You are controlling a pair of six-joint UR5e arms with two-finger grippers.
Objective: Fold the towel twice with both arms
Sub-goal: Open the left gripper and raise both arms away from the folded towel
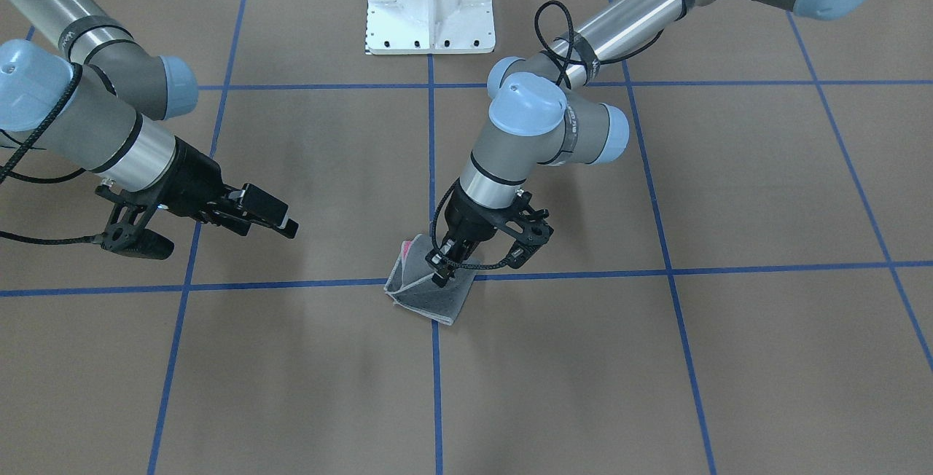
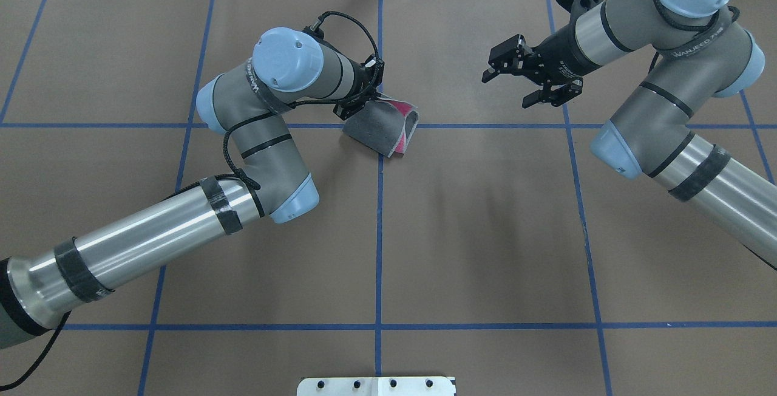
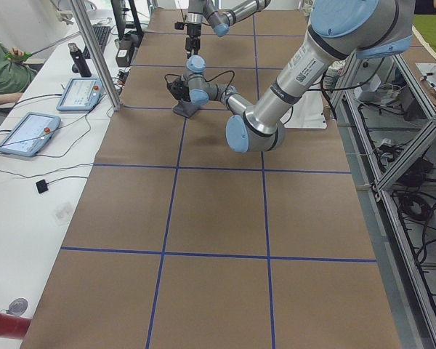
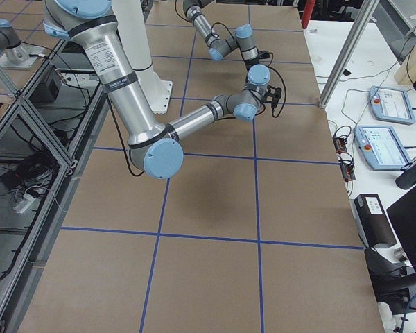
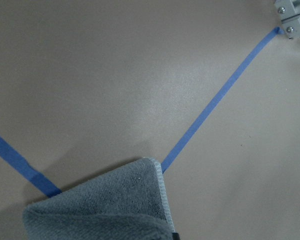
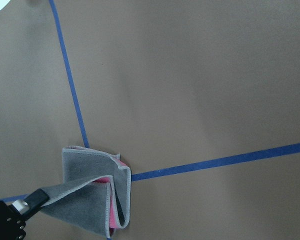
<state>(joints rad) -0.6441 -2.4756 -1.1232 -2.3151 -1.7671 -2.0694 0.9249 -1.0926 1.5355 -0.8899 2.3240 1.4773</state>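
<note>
The towel (image 1: pixel 428 296) lies partly folded near the table's centre cross of blue tape, grey face out with pink showing at its folds (image 2: pixel 388 127). My left gripper (image 1: pixel 442 275) points down over it and is shut on one grey corner, which it holds raised so the cloth tents up (image 6: pixel 90 192). In the left wrist view the grey towel (image 5: pixel 105 210) with its stitched border fills the bottom edge. My right gripper (image 2: pixel 508 87) hovers open and empty well off to the side of the towel, above bare table (image 1: pixel 280 221).
Brown paper with a grid of blue tape (image 2: pixel 379 232) covers the table. The white pedestal base (image 1: pixel 430 9) stands at the robot's edge. A side table with tablets (image 3: pixel 29 134), a metal post (image 3: pixel 94 58) and a person's sleeve (image 3: pixel 0 69) flanks the far side.
</note>
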